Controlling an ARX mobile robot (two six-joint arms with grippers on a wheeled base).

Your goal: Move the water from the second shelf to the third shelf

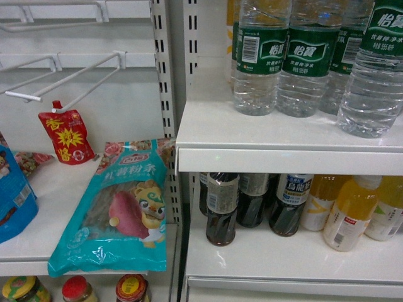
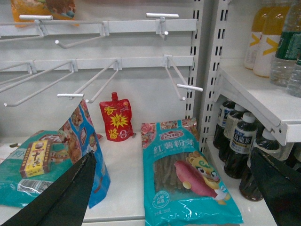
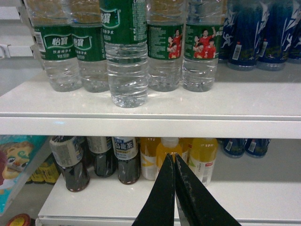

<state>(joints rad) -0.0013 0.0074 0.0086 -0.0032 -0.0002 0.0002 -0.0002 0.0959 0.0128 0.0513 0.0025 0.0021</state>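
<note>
Right gripper (image 3: pixel 175 162) nearest in its wrist view, at 6 o'clock; black fingers pressed together, clenched on nothing. Left gripper (image 2: pixel 176 188): fingers spread wide to either lower corner, released, empty. Beyond the right gripper, dark bottles (image 3: pixel 70 160) and yellow drink bottles (image 3: pixel 202 157) on the lower shelf. Farther, at 12 o'clock, the water (image 3: pixel 126 52) stands upright on the white shelf (image 3: pixel 150 115) above, frontmost of a green-labelled row.

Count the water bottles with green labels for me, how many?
5 water bottles in the right wrist view, on the upper shelf: one in front, four behind. More may hide behind.
</note>
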